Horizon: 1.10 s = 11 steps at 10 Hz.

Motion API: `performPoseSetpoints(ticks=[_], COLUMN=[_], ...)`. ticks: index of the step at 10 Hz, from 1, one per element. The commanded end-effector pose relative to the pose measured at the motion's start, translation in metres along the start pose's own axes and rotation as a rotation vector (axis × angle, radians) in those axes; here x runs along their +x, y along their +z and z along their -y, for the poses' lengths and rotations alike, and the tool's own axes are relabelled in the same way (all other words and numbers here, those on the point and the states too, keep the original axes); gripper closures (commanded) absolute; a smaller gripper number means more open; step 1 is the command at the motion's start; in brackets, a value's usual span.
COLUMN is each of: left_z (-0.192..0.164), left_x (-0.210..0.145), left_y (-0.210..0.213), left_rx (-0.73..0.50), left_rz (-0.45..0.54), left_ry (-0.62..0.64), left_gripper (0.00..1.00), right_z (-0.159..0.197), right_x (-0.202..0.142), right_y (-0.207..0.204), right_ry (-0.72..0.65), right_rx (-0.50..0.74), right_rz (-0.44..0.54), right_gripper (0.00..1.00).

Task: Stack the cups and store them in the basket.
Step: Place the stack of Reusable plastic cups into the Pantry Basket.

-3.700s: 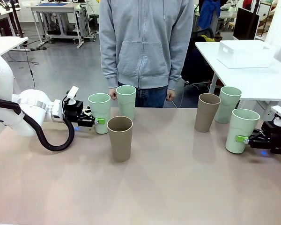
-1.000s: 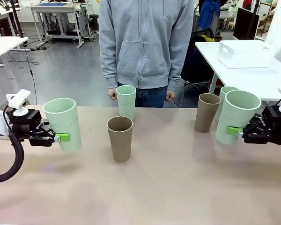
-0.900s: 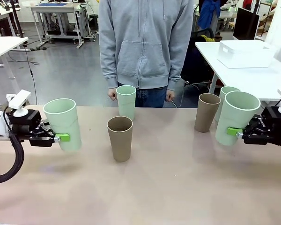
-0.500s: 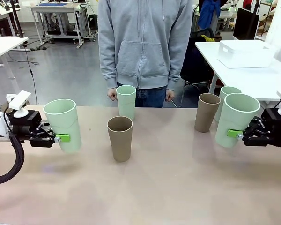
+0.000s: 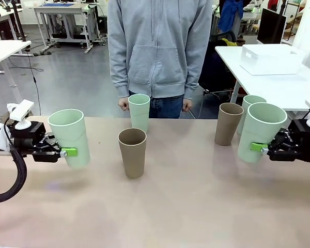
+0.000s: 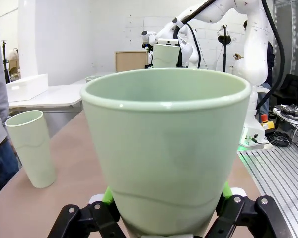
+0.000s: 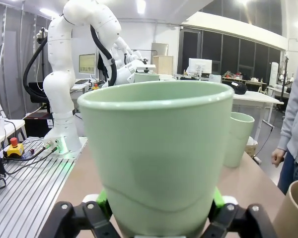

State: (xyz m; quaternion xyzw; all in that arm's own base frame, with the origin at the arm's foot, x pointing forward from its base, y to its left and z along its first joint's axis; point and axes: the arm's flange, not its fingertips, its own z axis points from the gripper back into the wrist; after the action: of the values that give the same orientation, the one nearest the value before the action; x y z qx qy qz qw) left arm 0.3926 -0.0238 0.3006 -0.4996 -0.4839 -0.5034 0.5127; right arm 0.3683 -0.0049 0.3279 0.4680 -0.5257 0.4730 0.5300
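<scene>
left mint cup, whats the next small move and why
Probably carry the held mint cup right, over the tan cup: the left end effector grips it off the table, tilted, and the tan cup stands upright, open, close by.

Smooth and matt, like hard plastic: left-held mint cup (image 5: 70, 137) and right-held mint cup (image 5: 261, 132), with a soft shine along the rims up close. Same dull, smooth look on the far mint cup (image 5: 139, 112) and the back right mint cup (image 5: 245, 108).

Middle brown cup (image 5: 132, 152) and right brown cup (image 5: 230, 123): matt too, a bit chalky, no shine.

Table top (image 5: 170, 206): smooth, flat, pinkish-brown, faint sheen.

White basket (image 5: 271, 59): smooth plastic.

Hoodie (image 5: 160, 46): soft grey cloth, full of folds.

Left gripper (image 5: 72, 151) and right gripper (image 5: 254, 146): black, hard and matt, with bright green pads.

Left arm shell (image 7: 82, 29): white, glossy.

Ribbed metal plate (image 7: 25, 198): grey, dull shine.
</scene>
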Motion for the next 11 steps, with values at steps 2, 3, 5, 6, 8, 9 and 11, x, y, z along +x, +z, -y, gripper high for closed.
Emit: performPoseSetpoints(ticks=[2, 3, 5, 6, 8, 9, 11], left_z=[-0.0006, -0.0006, -0.0006, -0.0006, -0.0006, -0.0006, -0.0006], left_x=[0.0028, 0.0028, 0.0028, 0.0028, 0.0028, 0.0028, 0.0028], left_y=[-0.0001, -0.0001, -0.0001, -0.0001, -0.0001, -0.0001, -0.0001], left_rx=[-0.008, -0.008, -0.008, -0.008, -0.008, -0.008, -0.008], left_rz=[-0.004, -0.004, -0.004, -0.004, -0.004, -0.004, -0.004], left_ry=[-0.003, -0.003, -0.003, -0.003, -0.003, -0.003, -0.003], left_gripper=[0.15, 0.15, 0.15, 0.15, 0.15, 0.15, 0.15], right_z=[0.0017, 0.0017, 0.0017, 0.0017, 0.0017, 0.0017, 0.0017], right_x=[0.0056, 0.0056, 0.0056, 0.0056, 0.0056, 0.0056, 0.0056], right_y=[-0.0006, -0.0006, -0.0006, -0.0006, -0.0006, -0.0006, -0.0006], right_ry=[0.015, 0.015, 0.015, 0.015, 0.015, 0.015, 0.015], right_rx=[-0.014, -0.014, -0.014, -0.014, -0.014, -0.014, -0.014], right_rz=[0.006, 0.006, 0.006, 0.006, 0.006, 0.006, 0.006], right_gripper=[0.17, 0.17, 0.17, 0.17, 0.17, 0.17, 0.17])
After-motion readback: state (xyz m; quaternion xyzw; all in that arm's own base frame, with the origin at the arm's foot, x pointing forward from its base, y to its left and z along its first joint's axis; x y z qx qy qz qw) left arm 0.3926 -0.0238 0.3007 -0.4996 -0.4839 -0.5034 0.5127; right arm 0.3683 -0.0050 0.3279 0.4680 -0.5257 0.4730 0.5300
